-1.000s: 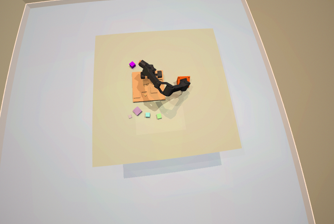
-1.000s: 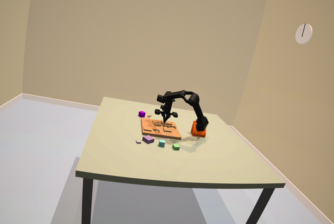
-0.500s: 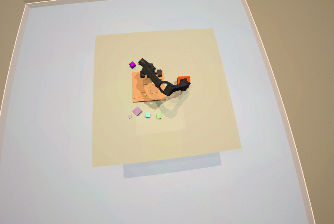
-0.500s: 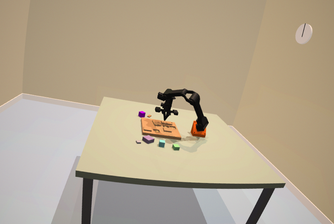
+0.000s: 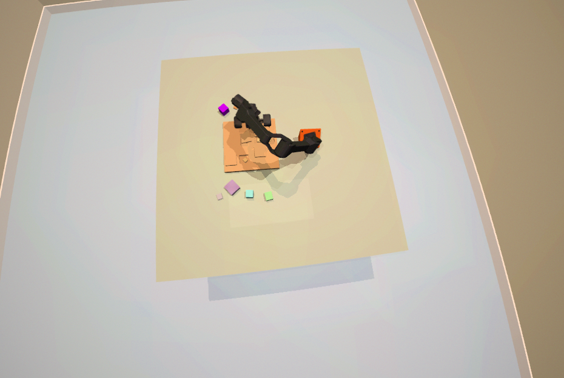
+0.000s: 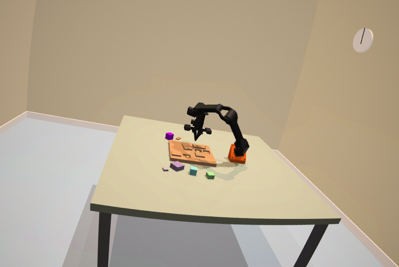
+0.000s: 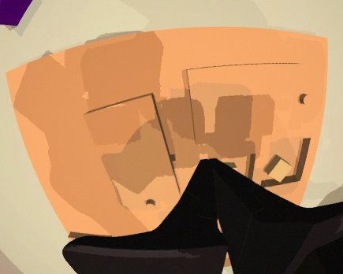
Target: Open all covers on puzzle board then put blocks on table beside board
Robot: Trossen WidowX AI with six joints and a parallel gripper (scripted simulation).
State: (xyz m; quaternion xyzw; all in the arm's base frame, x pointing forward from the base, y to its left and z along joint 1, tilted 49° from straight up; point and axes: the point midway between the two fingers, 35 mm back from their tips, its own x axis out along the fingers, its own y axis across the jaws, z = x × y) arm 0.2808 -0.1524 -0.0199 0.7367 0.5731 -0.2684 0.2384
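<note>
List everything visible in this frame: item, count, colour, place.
Puzzle board: one, orange, mid-table.
Magenta cube: one, beyond the board's far corner.
Small orange tile: one, beside that cube.
Lilac block: one, in front of the board.
Pale pink tile: one, left of the lilac block.
Teal cube: one, front row.
Green cube: one, front row.
Tan block: one, in a board well.
Table: one, beige.
Clock: one, white, wall.
Gripper: one, black, shut, empty, above the board.

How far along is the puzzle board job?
Barely begun, it seems: six blocks lie off the board, namely magenta, small orange, pale pink, lilac, teal and green. The gripper hangs above the board, jaws shut, empty. One tan block still sits in its well.
</note>
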